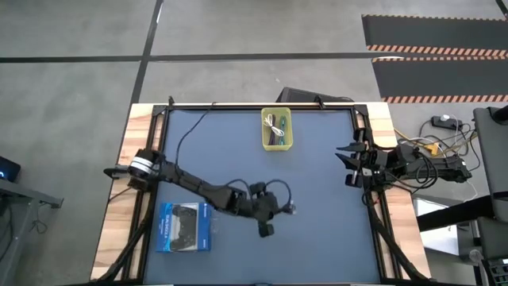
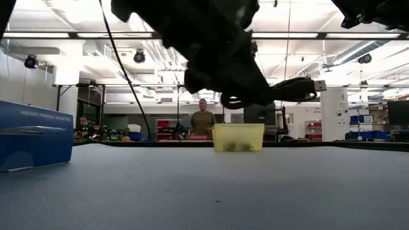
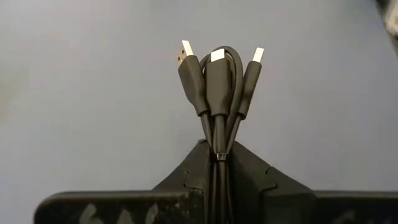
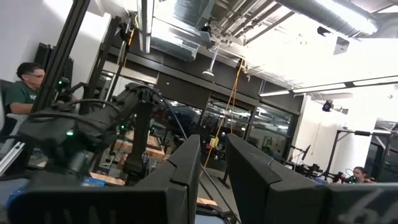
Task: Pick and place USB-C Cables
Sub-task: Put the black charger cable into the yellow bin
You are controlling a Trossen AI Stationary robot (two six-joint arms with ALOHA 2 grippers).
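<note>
Grey concrete floor surrounds the blue-topped table (image 1: 317, 206) in the high view, where the left gripper (image 1: 279, 210) sits near the mat's centre, nipping a black USB-C cable (image 1: 284, 199) that loops toward one o'clock; a yellow bin (image 1: 277, 129) at twelve o'clock holds what look like white and teal cables, though they are too small to sort out, a blue-and-black retail box (image 1: 184, 227) lies at eight o'clock, and the right gripper (image 1: 348, 161) waits at the three o'clock edge with its fingers spread apart. Low across the table, the cable's plug (image 2: 313, 85) juts out level above the mat, with the bin (image 2: 238, 137) beyond and a person (image 2: 203, 120) standing in the room behind. Left wrist: the fingers (image 3: 249, 180) are pinched narrow on the folded cable (image 3: 217, 87), its three silver-tipped plugs fanned out above bare mat. Right wrist: two dark fingers (image 4: 183, 171) stand parted, nothing between them, against the workshop ceiling.
</note>
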